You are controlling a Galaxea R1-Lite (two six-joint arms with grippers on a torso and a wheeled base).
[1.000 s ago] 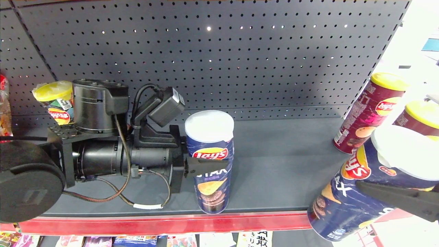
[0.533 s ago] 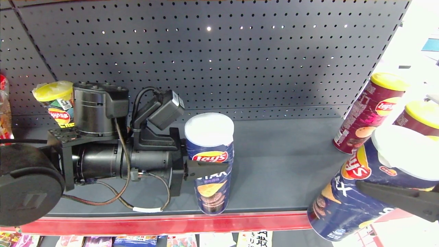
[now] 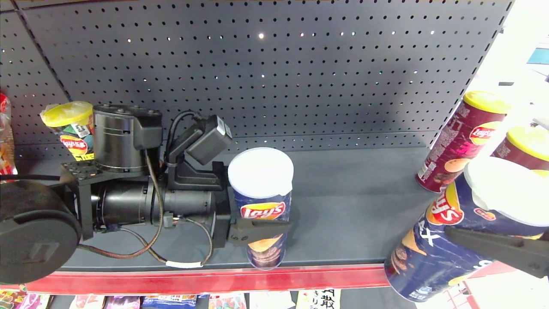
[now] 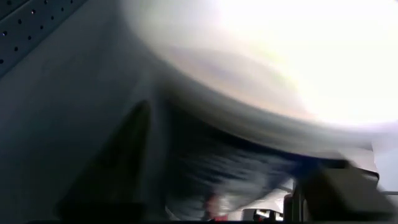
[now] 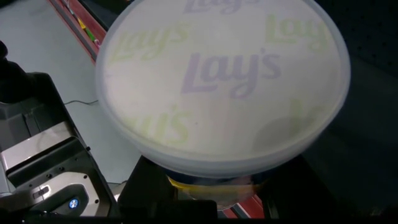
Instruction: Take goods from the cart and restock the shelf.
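1. Head view: my left claw (image 3: 262,225) is opening around the middle of a blue can (image 3: 262,201). One finger lies across the front of the can, under its white lid. The can stands up straight on the gray shelf (image 3: 351,206), with its bottom just beside the red strip (image 3: 309,277) at the front edge.
2. Head view: my right claw (image 3: 493,240) pinches a second blue can (image 3: 433,244). That can is tilted and held in the air in front of the right end of the shelf. Two red cans (image 3: 463,141) with yellow lids lean just behind it.
3. Head view: a can with a yellow lid (image 3: 68,124) stands far back on the shelf, behind my left arm.
4. Left wrist view: it is very blurry. The blue can's white lid (image 4: 280,74) is close up, with a dark finger (image 4: 118,162) beside the can.
5. Right wrist view: the second blue can's white lid (image 5: 224,81) faces the camera. My right claw (image 5: 214,190) grips the can just under the lid, one dark finger on each side.
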